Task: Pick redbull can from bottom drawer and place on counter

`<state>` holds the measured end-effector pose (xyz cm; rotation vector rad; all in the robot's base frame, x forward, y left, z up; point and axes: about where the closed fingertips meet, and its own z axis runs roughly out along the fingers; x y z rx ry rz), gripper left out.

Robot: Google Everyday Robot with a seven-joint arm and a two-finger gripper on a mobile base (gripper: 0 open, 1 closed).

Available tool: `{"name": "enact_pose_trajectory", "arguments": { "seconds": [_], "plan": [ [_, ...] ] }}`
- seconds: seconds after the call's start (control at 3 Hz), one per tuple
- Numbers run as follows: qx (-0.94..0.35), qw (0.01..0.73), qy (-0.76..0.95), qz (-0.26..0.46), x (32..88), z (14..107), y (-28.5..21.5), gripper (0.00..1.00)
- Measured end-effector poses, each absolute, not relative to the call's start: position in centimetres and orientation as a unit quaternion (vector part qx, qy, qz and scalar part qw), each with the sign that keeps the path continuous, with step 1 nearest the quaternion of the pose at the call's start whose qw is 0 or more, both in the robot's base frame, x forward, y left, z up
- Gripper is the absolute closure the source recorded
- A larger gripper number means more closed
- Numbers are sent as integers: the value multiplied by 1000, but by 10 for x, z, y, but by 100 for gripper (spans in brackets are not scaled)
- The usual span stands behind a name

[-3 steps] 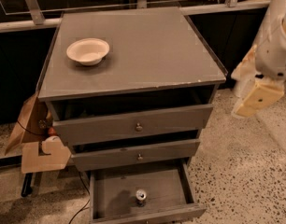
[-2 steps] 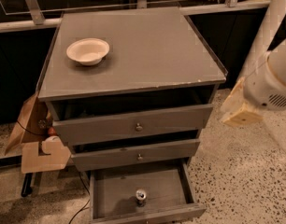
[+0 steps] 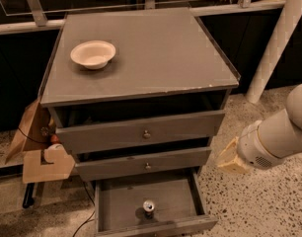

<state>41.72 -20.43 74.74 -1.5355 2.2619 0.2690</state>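
Right of the middle drawer (image 3: 116, 168), the gripper (image 3: 232, 158) hangs; spread or closed, I cannot tell. It should swing left and descend squarely over the upright redbull can (image 3: 148, 209), which stands near the front wall of the open bottom drawer (image 3: 116, 201).

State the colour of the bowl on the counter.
The bowl is cream, in the camera view; the gripper hangs right of the cabinet.

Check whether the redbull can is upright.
Upright: the redbull can stands top-up in the bottom drawer; the claw hangs right of the cabinet.
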Motion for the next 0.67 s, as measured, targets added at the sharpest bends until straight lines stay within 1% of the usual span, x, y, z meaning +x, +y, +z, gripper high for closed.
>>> {"name": "enact_pose_trajectory", "arguments": {
  "seconds": [0.33,0.67],
  "plan": [
    [-548,196,807,96,417,747,-204,100],
    [-549,210,802,107,418,705,-208,100]
  ]
}}
